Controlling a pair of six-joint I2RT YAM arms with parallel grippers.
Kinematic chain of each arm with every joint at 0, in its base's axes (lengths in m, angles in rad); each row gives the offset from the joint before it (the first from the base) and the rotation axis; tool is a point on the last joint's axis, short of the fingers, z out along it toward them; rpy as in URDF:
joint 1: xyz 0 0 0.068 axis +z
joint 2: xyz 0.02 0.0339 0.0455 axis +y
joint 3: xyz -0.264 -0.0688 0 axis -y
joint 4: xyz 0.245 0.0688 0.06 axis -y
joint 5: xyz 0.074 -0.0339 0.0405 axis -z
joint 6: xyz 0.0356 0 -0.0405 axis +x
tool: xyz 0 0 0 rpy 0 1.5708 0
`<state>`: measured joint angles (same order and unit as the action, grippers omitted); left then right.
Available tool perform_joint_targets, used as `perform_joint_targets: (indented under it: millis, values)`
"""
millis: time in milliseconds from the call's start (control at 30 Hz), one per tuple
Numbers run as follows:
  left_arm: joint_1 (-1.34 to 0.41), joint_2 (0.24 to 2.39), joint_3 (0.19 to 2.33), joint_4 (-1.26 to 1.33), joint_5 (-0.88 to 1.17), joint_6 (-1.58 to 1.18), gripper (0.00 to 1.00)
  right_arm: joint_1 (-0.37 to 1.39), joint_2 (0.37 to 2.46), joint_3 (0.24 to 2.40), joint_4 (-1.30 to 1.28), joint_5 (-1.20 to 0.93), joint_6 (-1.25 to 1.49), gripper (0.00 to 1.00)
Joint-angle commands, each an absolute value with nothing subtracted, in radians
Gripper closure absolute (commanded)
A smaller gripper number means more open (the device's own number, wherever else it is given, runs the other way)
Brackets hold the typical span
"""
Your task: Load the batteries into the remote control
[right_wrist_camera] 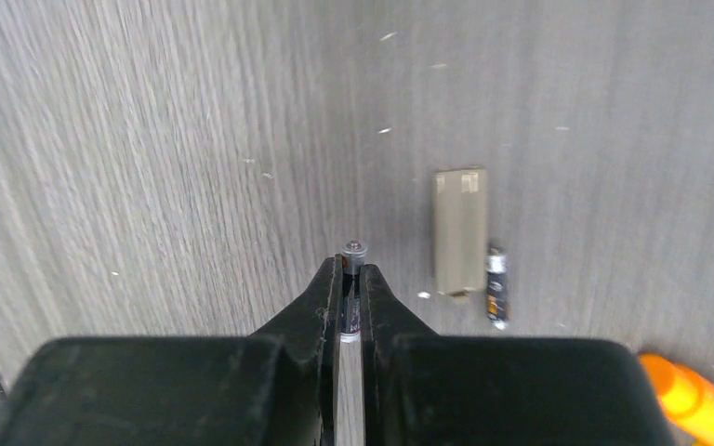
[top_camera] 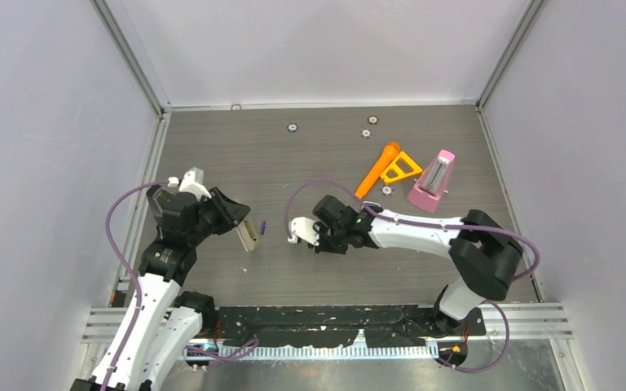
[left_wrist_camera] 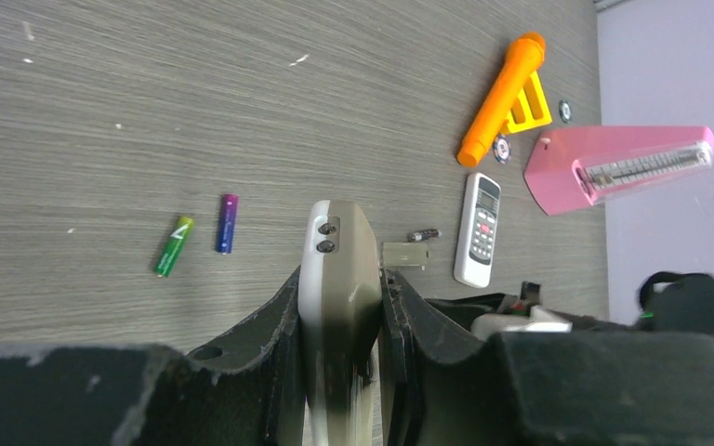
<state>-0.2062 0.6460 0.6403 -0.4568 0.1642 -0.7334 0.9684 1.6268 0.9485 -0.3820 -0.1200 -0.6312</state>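
My left gripper (left_wrist_camera: 339, 283) is shut on the remote control (left_wrist_camera: 339, 251), a white and beige bar gripped edge-on; it juts from the left gripper (top_camera: 232, 213) as the remote (top_camera: 249, 236). Its beige battery cover (right_wrist_camera: 460, 228) lies loose on the table beside a dark battery (right_wrist_camera: 496, 283). My right gripper (right_wrist_camera: 353, 271) points down at the table, shut on another dark battery (right_wrist_camera: 354, 251) whose silvery end pokes past the tips. The right gripper (top_camera: 319, 235) hangs just right of the held remote. A green battery (left_wrist_camera: 174, 245) and a purple battery (left_wrist_camera: 228, 223) lie side by side on the table.
A small white remote with buttons (left_wrist_camera: 479, 228) lies past the cover. Behind it are an orange tool (top_camera: 379, 167), a yellow triangle (top_camera: 403, 167) and a pink metronome (top_camera: 432, 181). Small round discs (top_camera: 292, 127) dot the far table. Walls close in on three sides.
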Motion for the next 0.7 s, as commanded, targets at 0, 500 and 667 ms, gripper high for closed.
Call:
perform_joint_targets:
  millis: [0,500,667]
  values:
    - [-0.198,0.627,0.606,-0.304,0.295,-0.745,1.00,0.938,1.447,0.960,-0.255,-0.163,-0.402,0.95]
    - [-0.293,0.589,0.433,0.312,0.520,-0.955,1.00,1.041,1.071,0.866,0.181,0.018,0.378,0.95]
    - [-0.383,0.566,0.411,0.368,0.439,-0.960,1.00,1.141,1.089,0.874,0.267,0.159,0.409,0.94]
